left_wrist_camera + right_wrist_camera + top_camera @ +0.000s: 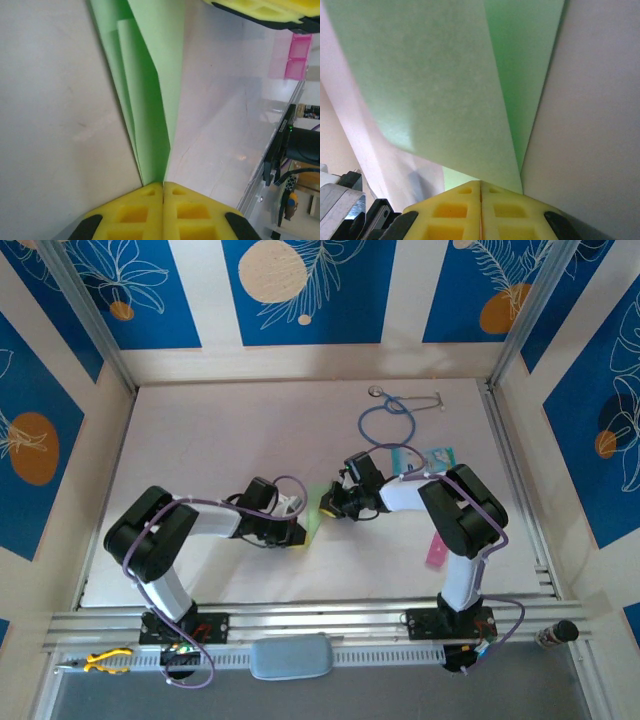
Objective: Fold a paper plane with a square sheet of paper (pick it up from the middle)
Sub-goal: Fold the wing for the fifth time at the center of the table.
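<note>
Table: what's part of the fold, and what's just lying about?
In the job: paper, pinched by the left gripper and right gripper.
Lying about: stethoscope, teal card, pink strip.

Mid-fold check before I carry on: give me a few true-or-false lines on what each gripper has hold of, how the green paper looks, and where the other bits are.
1. The left gripper is shut on the green paper. True.
2. The right gripper is open and off the paper. False: it is shut on the paper too.
3. The paper is a flat, unfolded square. False: it is folded into overlapping layers.
4. The pink strip sits apart from both grippers, by the right arm. True.
5. The stethoscope lies between the grippers. False: it lies towards the far side of the table.
</note>
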`<state>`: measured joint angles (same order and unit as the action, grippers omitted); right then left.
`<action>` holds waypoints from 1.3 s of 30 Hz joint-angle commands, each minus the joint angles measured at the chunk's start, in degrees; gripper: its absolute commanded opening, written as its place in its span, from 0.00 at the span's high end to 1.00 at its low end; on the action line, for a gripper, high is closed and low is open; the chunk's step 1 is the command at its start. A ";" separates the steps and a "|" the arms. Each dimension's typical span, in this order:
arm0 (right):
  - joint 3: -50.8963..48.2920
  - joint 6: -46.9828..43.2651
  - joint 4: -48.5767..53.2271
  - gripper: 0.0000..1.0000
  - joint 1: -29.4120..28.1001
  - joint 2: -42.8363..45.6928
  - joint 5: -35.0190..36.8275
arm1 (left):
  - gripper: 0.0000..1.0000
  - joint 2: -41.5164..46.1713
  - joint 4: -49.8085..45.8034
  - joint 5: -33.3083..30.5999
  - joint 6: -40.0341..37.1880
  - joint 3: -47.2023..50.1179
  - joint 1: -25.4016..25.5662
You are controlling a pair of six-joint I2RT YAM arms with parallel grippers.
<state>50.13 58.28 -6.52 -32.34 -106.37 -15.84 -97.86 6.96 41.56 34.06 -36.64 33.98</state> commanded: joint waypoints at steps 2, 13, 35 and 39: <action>-0.15 -0.93 5.16 0.93 -0.53 -2.27 2.26 | 0.98 -0.52 -7.97 -0.05 -0.87 2.41 0.74; -0.19 -0.82 5.47 0.93 -0.57 -2.34 2.46 | 0.97 0.96 -5.47 0.78 0.64 4.91 0.66; 0.15 -0.95 6.00 0.93 -0.49 -2.38 2.30 | 0.92 4.96 -7.22 -0.10 4.09 -9.09 0.83; 0.15 -0.83 5.95 0.93 -0.56 -2.35 2.26 | 0.92 0.74 -7.31 0.91 3.72 -11.88 0.90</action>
<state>50.59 58.28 -5.67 -32.67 -106.41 -15.46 -94.52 0.27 40.32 37.63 -46.85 34.30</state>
